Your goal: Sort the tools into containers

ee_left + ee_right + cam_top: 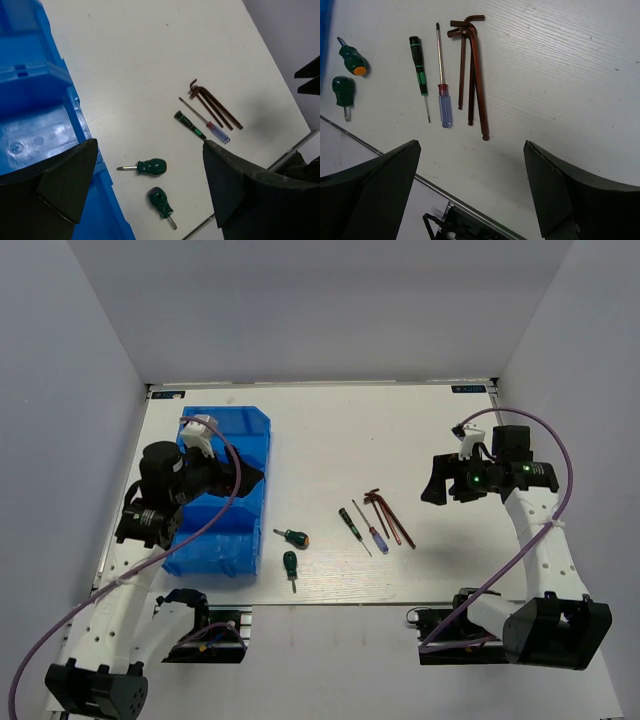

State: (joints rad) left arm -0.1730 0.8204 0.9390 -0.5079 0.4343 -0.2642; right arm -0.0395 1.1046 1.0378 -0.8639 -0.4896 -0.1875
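Observation:
The blue three-compartment bin (240, 425) lies at the table's left and also shows in the left wrist view (35, 110). My left gripper (250, 476) is open and empty above the bin's right edge (149, 145). Two green-handled screwdrivers (292, 537) (290, 564) lie just right of the bin (150, 166) (161, 201). At mid-table lie a black precision screwdriver (352, 524), a blue-handled one (378, 538) and dark-red hex keys (388, 512). My right gripper (436, 486) is open and empty, raised to the right of them (470, 145). The right wrist view shows the hex keys (472, 75) and both precision screwdrivers (418, 65) (445, 102).
The white table (330, 430) is boxed in by grey walls at the back and sides. Its metal front edge (395, 157) runs close below the tools. The arm bases and cables sit at the near edge.

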